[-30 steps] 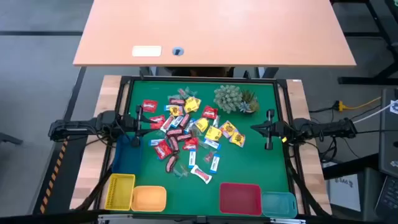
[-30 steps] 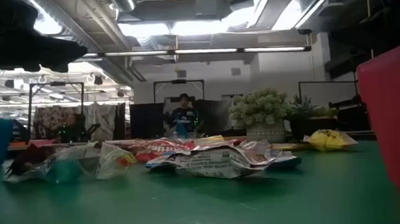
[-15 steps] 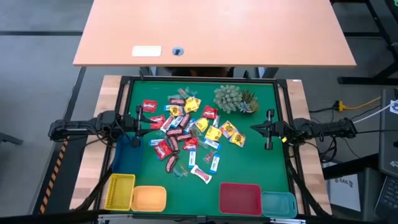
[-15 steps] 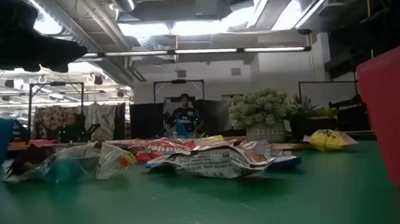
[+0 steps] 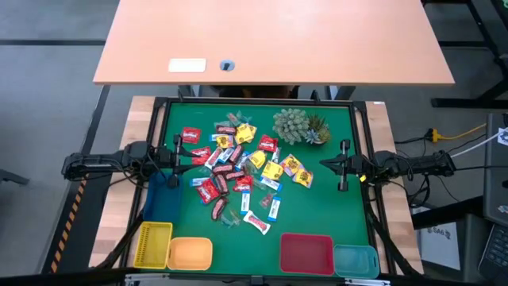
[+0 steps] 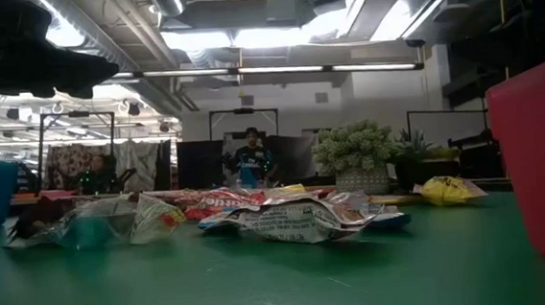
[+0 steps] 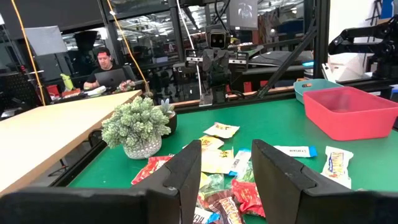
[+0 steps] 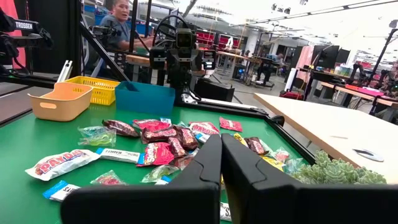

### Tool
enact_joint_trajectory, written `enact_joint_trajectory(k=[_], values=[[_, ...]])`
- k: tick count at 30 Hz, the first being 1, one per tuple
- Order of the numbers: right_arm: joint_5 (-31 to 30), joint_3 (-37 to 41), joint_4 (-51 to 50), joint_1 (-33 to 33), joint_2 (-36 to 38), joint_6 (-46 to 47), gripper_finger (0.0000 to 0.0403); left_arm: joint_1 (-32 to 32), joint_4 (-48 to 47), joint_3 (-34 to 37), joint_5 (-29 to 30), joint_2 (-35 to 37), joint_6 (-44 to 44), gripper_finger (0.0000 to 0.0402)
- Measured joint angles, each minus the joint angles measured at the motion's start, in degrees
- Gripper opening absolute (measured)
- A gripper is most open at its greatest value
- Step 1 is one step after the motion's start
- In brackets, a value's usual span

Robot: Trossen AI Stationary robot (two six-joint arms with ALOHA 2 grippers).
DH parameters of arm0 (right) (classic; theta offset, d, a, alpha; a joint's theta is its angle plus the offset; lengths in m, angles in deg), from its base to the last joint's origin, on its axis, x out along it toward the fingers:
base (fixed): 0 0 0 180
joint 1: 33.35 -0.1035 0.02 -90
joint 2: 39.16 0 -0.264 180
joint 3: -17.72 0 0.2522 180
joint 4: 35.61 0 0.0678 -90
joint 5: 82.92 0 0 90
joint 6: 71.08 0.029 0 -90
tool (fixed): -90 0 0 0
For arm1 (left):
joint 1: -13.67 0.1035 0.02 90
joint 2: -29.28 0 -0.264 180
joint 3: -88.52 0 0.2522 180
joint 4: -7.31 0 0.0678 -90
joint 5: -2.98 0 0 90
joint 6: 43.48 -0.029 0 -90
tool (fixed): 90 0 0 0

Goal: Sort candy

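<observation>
We find the candy (image 5: 240,171) scattered over the middle of the mat (image 5: 317,206); the plant (image 5: 297,125) stands behind it toward the right; four trays sit along the near edge, two (image 5: 173,246) at the left corner, two (image 5: 327,254) at the right; the left gripper (image 5: 178,156) hangs left of the pile, the right gripper (image 5: 343,165) right of it, facing each other.
</observation>
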State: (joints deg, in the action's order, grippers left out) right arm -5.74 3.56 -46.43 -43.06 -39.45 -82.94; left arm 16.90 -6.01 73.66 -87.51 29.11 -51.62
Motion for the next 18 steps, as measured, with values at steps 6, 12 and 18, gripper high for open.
enact_joint_trajectory(k=[6,12,18], values=[[0.00,0.00,0.02,0.00,0.00,0.01,0.0007,0.00,0.00,0.00,-0.01,0.02,0.00,0.0128],[-0.04,0.00,0.13,0.00,0.00,-0.56,0.0007,0.00,0.02,0.00,0.30,0.01,0.00,0.0128],[-0.02,0.00,0.24,0.00,0.02,-0.41,0.0007,0.00,0.02,0.00,0.35,0.00,0.00,0.0128]])
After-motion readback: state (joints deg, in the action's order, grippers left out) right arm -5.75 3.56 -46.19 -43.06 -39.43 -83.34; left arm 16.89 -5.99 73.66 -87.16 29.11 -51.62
